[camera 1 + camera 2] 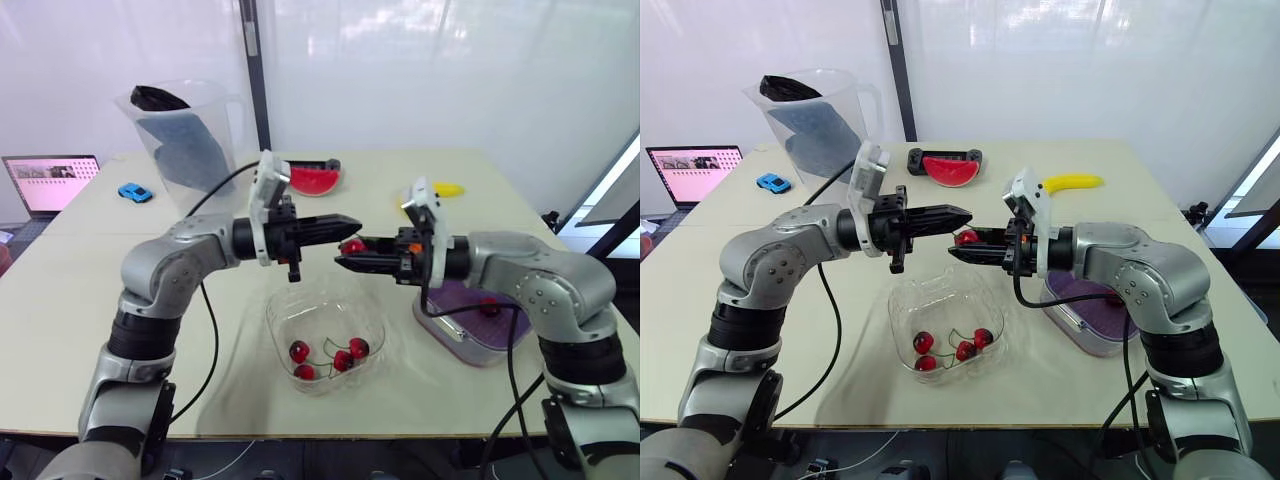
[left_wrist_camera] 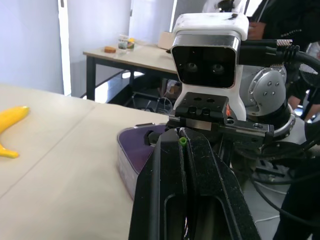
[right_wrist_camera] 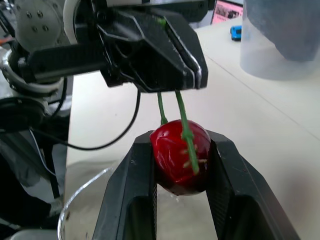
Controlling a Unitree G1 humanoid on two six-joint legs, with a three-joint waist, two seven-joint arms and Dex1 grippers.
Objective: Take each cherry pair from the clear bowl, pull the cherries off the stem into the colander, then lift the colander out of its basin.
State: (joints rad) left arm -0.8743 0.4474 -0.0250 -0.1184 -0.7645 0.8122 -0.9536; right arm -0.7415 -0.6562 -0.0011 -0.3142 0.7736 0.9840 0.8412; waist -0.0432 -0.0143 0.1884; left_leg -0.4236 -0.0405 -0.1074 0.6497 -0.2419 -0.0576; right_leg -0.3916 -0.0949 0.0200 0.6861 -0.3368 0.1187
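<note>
I see only part of the purple basin (image 1: 470, 350) at 3 o'clock. Right gripper (image 3: 179, 150) clamps a glossy red cherry (image 3: 172, 162); left gripper (image 1: 352, 222) pinches its green stems (image 3: 181, 112).

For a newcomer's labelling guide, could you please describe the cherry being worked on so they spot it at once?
Above the clear bowl at the table's front, the grippers meet. The cherry is clamped in the right gripper, its green stem pinched by the left gripper; the other cherries lie in the bowl, except one in the purple colander.

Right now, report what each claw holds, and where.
Right claw grips a cherry around its body; left claw pinches the green stem near its top.
</note>
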